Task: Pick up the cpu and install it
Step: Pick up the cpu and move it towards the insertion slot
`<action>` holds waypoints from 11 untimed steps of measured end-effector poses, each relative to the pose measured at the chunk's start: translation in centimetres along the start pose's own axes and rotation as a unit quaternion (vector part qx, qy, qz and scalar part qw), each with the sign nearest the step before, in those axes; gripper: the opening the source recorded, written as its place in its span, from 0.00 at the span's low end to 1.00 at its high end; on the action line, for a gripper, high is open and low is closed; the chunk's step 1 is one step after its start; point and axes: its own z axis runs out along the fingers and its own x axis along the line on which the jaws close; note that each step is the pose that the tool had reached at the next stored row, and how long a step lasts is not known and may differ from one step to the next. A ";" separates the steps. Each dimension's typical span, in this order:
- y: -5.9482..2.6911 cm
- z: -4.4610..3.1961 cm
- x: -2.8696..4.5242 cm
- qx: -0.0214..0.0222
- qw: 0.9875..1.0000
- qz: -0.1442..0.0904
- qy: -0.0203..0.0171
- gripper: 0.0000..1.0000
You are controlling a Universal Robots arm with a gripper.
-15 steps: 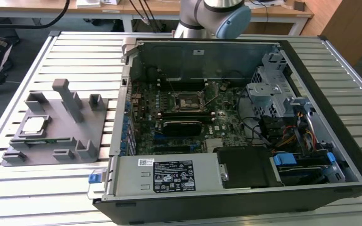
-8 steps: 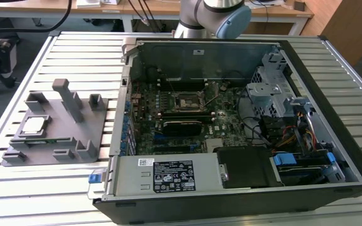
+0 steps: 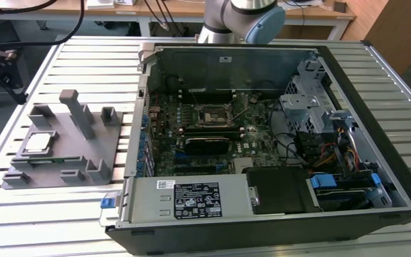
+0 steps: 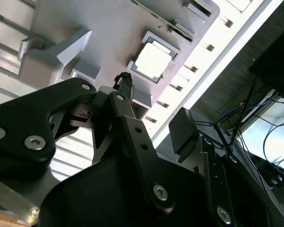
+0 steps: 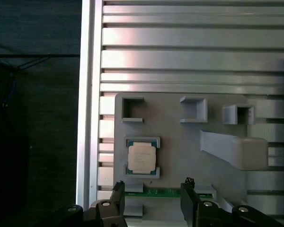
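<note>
Slatted aluminium counter [image 3: 91, 59] carries everything, with desks and cables behind it. An open desktop computer case [image 3: 398, 150] lies on its side on the exterior view's right half. Its green motherboard [image 3: 166, 115] faces up, and a silver power supply [image 3: 191, 198] sits along the case's near edge. The robot arm [image 3: 245, 16] rises behind the case's far wall.

On the exterior view's left, just beside the case, sits a grey plastic fixture [image 3: 70, 150] with raised pockets and a tall slanted post [image 3: 77, 112]. Near the middle of the motherboard the dark square cpu socket [image 3: 211, 115] is framed by a metal rim.

In both wrist views the hand [image 5: 153, 189] hangs above the fixture with its two black fingers [image 5: 118, 191] spread wide, pinching nothing. A long narrow green memory stick [image 5: 168, 193] lies in a slot of the fixture, crossing the gap between the fingertips.

The cpu [image 5: 142, 157] rests flat in its square pocket on the fixture, pale metal top up, just beside the memory stick and clear of both fingers; the exterior view puts it on the fixture's left part, well apart from the socket
</note>
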 end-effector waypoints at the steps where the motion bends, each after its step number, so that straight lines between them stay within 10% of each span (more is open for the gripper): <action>1: -0.01 0.18 0.00 0.000 1.000 0.000 0.000 0.58; 11: -0.08 1.71 -0.04 0.000 1.000 0.000 0.000 0.58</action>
